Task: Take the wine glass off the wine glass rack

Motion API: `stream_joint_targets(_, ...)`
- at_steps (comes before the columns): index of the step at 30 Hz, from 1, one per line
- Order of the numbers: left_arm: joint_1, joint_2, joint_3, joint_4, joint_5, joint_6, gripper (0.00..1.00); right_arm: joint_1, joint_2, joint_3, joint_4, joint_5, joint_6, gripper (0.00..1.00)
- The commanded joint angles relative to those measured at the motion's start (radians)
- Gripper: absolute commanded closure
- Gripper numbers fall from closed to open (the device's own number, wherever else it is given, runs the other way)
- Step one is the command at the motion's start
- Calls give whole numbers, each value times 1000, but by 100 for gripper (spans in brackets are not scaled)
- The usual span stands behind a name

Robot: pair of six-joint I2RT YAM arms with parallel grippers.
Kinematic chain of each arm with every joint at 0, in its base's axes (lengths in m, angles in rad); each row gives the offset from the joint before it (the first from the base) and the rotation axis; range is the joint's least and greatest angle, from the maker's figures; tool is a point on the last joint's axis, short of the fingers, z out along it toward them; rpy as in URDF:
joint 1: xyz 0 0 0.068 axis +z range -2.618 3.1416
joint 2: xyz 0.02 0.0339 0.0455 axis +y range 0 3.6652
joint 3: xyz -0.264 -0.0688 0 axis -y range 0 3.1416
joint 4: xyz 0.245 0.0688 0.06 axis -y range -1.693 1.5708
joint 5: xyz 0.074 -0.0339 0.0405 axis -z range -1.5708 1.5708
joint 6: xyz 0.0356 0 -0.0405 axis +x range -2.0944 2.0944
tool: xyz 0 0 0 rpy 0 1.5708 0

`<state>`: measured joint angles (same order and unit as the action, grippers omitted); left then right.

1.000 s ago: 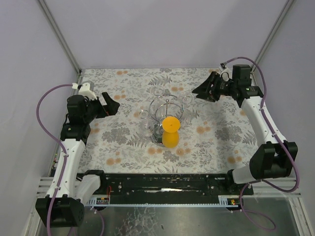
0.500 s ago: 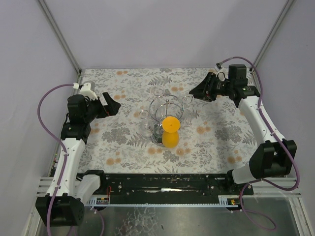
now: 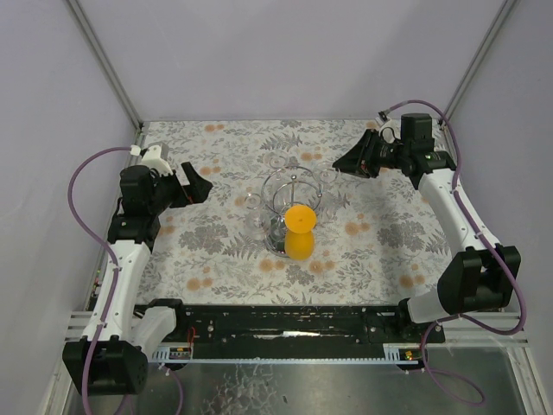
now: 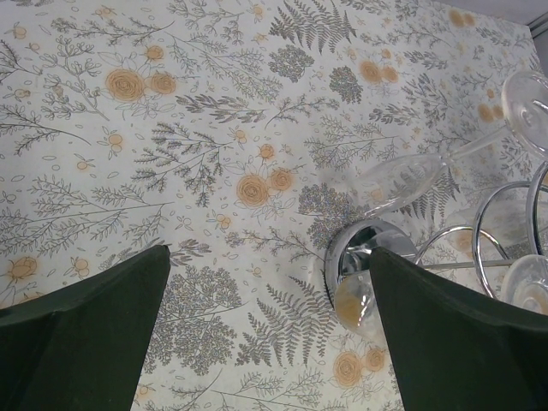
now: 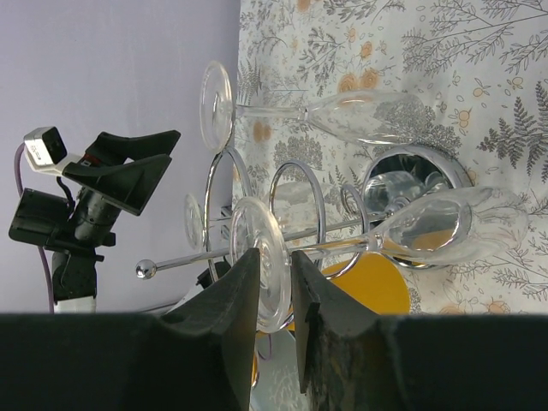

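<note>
Though ungripped, glass [image 5: 428, 229] before right pincer [image 5: 274, 255]

The wine glass rack [image 3: 292, 199] is silver chrome, with a bright orange glass [image 3: 299, 230] at its six o'clock. The tablecloth [image 3: 216, 246] is off-white with grey ferns and orange flowers.

The left arm [image 3: 121, 272] and right arm [image 3: 458, 203] are built of white links joined by black joint housings, and a purple cable [image 3: 79, 186] is looped along each. Dark wedge-shaped fingers [image 4: 86, 342] are fitted, and a small white block [image 3: 154, 156] is mounted by the left wrist.
</note>
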<state>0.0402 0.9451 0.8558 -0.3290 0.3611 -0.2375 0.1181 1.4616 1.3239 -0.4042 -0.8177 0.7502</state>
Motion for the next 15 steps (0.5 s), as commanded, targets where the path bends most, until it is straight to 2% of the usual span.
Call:
stream_joint_targets(1, 4, 0, 23, 35, 26, 20, 0, 9, 2, -17, 40, -47, 3, 72)
stream_joint_targets(7, 4, 2, 25, 34, 29, 21, 0, 9, -10, -40, 44, -54, 2, 72)
stream_joint_targets(15, 3, 2, 25, 33, 34, 20, 0, 8, -15, -44, 54, -55, 6, 81)
